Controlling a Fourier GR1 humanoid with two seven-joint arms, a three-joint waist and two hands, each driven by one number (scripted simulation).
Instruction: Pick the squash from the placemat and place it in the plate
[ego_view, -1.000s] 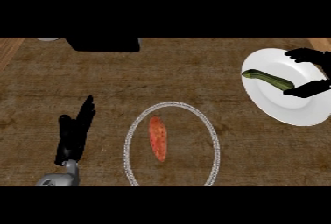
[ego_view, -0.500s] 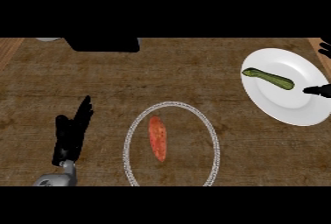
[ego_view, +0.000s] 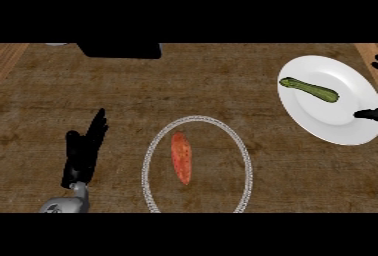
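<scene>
lying on the white plate (ego_view: 332, 127) at the right side of the desk (ego_view: 221, 80), the squash (ego_view: 308, 90) looks placed, so the main step reads as done. it is slim, dark green and slightly curved, resting slantwise in the plate's upper half. only a black sliver of the right hand (ego_view: 366, 114) shows over the plate's right rim, apart from the squash; whether it is released or clenched i cannot tell. what seems left is clearing that hand away. the left hand (ego_view: 83, 150) rests left of the placemat (ego_view: 148, 167), fingers straight and released, holding nothing. an orange-red vegetable (ego_view: 181, 157) lies on the placemat.
</scene>
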